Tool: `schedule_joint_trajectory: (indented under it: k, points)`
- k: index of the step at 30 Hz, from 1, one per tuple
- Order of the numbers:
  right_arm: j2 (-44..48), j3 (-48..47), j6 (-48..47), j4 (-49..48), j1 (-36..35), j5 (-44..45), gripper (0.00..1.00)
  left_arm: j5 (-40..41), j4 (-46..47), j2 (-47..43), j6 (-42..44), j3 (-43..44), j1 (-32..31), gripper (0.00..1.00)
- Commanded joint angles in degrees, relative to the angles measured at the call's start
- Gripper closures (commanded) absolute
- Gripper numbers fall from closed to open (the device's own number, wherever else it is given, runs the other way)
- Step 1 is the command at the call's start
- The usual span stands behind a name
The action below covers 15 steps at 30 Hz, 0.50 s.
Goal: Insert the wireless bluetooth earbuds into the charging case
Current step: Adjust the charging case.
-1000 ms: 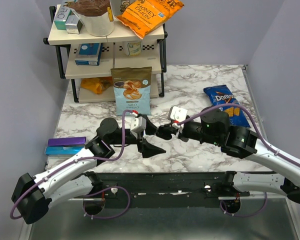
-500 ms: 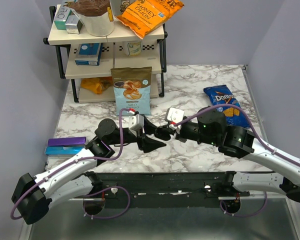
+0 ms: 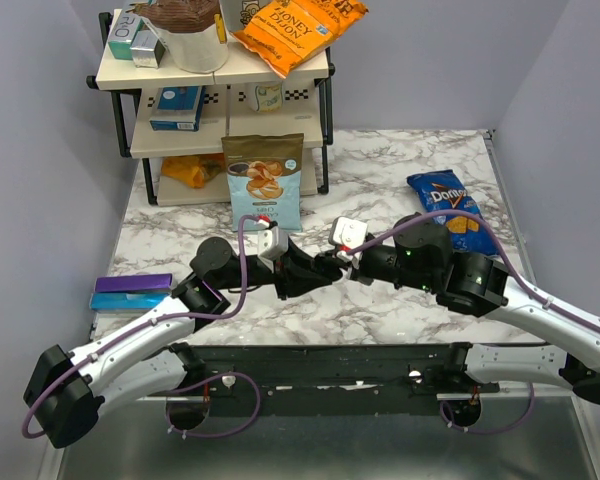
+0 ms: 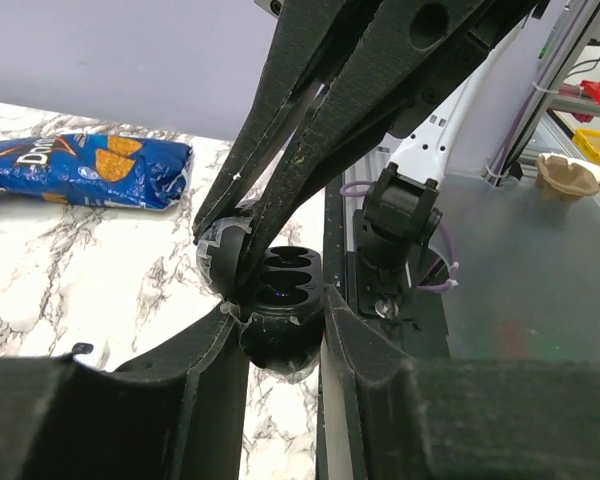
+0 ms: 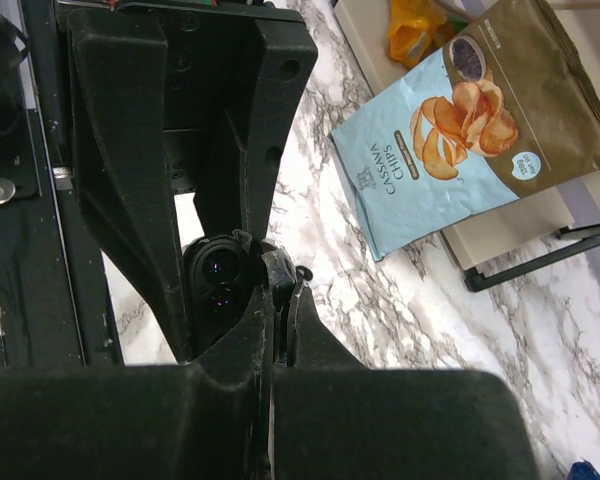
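Note:
The black oval charging case point(image 3: 325, 268) is held well above the marble table between the two arms, with its lid open. My left gripper point(image 3: 313, 273) is shut on its lower shell point(image 4: 277, 345), one finger on each side. My right gripper point(image 3: 334, 264) comes from the opposite side and is shut on the thin raised lid point(image 5: 283, 266). The left wrist view shows the case's two dark wells point(image 4: 280, 278), and the right wrist view shows them with small glints point(image 5: 216, 270). I cannot tell whether the wireless bluetooth earbuds sit in them. No loose earbud shows on the table.
A cassava chips bag point(image 3: 264, 180) stands behind the grippers in front of a shelf rack point(image 3: 220, 100) holding snacks and boxes. A blue Doritos bag point(image 3: 445, 205) lies at the right. A purple and blue box point(image 3: 130, 292) lies at the left edge.
My left gripper moved right toward the case and went from wide open to shut on its lower shell. The right gripper stayed shut on the lid and barely moved.

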State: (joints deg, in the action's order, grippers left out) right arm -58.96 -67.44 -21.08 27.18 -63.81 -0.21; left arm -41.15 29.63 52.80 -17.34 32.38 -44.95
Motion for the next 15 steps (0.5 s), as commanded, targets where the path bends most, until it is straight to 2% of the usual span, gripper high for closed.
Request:
schedule_joint_trajectory:
  k: [1,2,3,6,9,11,12,13,15]
  points:
    - [0.1,-0.5,1.0,-0.9,-0.4,1.6,0.99,0.6,1.8,-0.1,0.1,-1.1,0.2,1.00]
    - [0.4,-0.3,1.8,-1.6,-0.4,2.8,0.90,1.6,1.9,-0.7,-0.1,-1.4,0.2,1.00]
    - [0.6,-0.1,3.6,-2.2,-0.4,3.6,0.64,2.4,2.0,-0.9,-0.5,-2.1,0.2,1.00]
    - [2.5,0.8,9.4,-6.1,-0.4,8.5,0.38,6.2,3.7,-3.2,-2.0,-4.9,0.2,1.00]
    - [4.8,1.9,16.1,-10.5,0.2,13.6,0.24,12.4,5.9,-6.9,-3.4,-9.1,0.0,1.00]
    - [5.3,2.8,20.7,-11.4,3.4,14.6,0.22,17.6,9.0,-11.5,-5.6,-12.3,-0.2,1.00]
    - [5.3,3.4,26.1,-11.5,5.1,13.8,0.22,22.4,9.8,-13.5,-6.3,-15.3,-0.5,1.00]
    - [4.9,4.2,28.5,-11.1,9.5,12.5,0.22,24.9,9.3,-15.4,-6.3,-16.5,-0.8,1.00]
    - [4.0,8.4,34.9,-11.2,13.6,7.3,0.25,29.5,6.6,-21.7,-5.0,-18.8,-2.1,1.00]
